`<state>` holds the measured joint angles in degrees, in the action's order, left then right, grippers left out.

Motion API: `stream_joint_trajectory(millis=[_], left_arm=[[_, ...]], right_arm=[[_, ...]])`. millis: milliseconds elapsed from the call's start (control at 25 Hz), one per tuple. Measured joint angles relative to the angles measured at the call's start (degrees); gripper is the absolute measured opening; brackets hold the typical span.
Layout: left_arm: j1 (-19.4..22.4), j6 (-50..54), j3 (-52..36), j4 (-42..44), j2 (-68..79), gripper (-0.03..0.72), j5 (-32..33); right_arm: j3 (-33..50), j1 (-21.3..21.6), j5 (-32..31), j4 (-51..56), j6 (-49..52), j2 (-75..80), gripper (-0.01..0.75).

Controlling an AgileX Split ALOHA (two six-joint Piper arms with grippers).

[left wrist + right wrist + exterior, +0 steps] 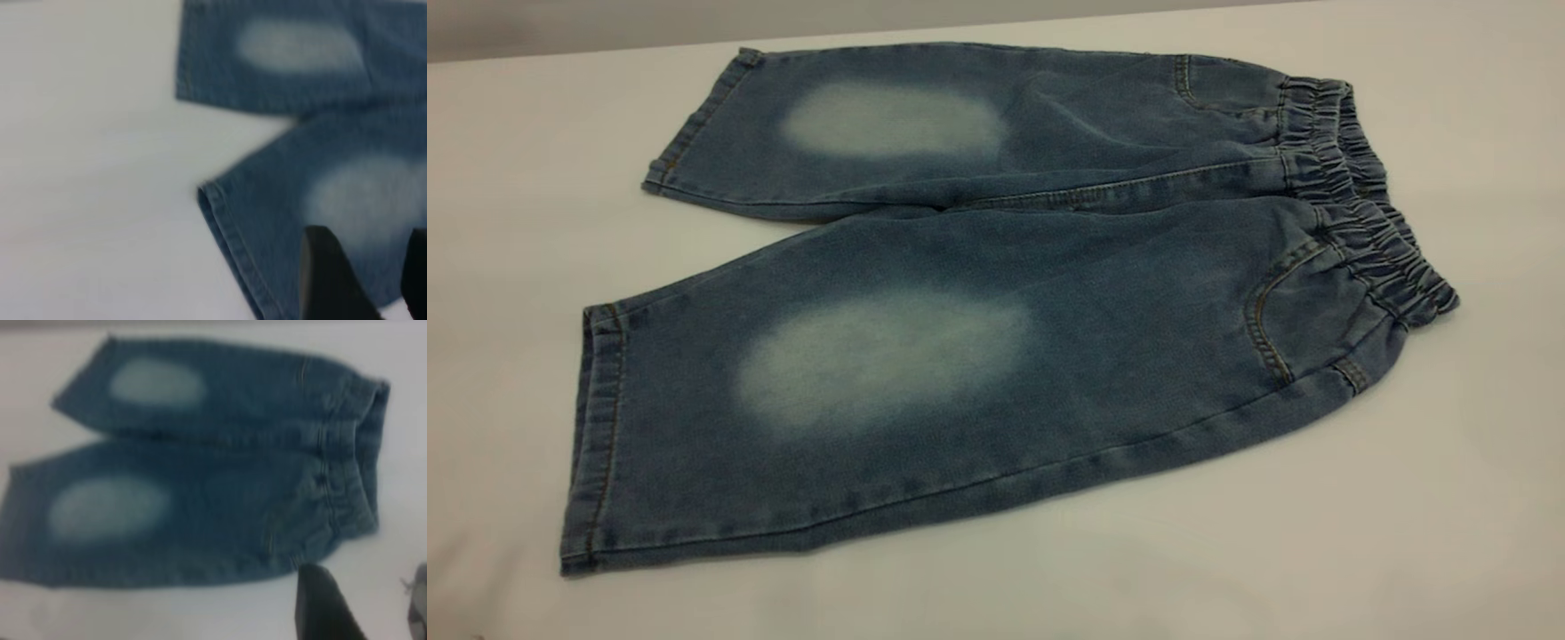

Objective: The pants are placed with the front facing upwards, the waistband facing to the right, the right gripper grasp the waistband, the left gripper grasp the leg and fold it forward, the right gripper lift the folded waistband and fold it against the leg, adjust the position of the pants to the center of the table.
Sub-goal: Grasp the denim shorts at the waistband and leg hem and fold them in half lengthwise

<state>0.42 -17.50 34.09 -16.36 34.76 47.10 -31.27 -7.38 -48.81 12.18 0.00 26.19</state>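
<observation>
The blue denim pants [996, 293] lie flat on the white table [1405, 533], front up, with a pale oval on each leg. The ruffled waistband [1369, 213] is at the right end and the two leg hems point left. Neither gripper shows in the exterior view. In the left wrist view my left gripper [367, 233] hovers open over the near leg [347, 193], close to its hem, with nothing between its fingers. In the right wrist view my right gripper [369, 570] hangs open above bare table just off the waistband [367, 453] corner, holding nothing.
White tabletop surrounds the pants on all sides; its far edge [605, 49] runs just behind the far leg. A wide bare strip of table lies in front of the near leg.
</observation>
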Motion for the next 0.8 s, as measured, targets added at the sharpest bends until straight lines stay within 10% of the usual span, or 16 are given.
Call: stream_joint_trajectory(millis=[800], left_arm=[[0.0, -39.5, -0.2, -17.3, 28.9, 0.364, -6.9]], right_arm=[[0.0, 0.0, 14.6, 4.8, -10.9, 36.4, 0.241]])
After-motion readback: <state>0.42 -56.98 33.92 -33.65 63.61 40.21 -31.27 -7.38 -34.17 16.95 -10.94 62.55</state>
